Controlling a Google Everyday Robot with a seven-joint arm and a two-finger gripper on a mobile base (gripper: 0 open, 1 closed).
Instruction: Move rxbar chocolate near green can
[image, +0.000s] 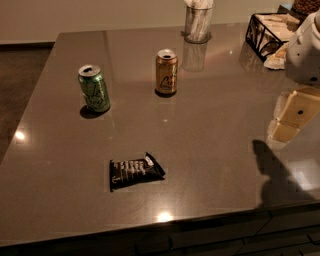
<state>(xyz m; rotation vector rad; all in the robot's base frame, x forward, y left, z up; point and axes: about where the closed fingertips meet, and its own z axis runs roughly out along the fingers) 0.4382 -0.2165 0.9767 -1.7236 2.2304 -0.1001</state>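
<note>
The rxbar chocolate lies flat on the grey table, near the front and left of centre, in a black wrapper with white lettering. The green can stands upright at the back left, well beyond the bar. My gripper hangs at the right edge of the view, above the table's right side. It is far to the right of the bar and holds nothing that I can see. Its shadow falls on the table below it.
A gold-brown can stands upright behind the centre, to the right of the green can. A clear cup holder stands at the back. A black wire basket with packets sits at the back right. The table's front edge runs close below the bar.
</note>
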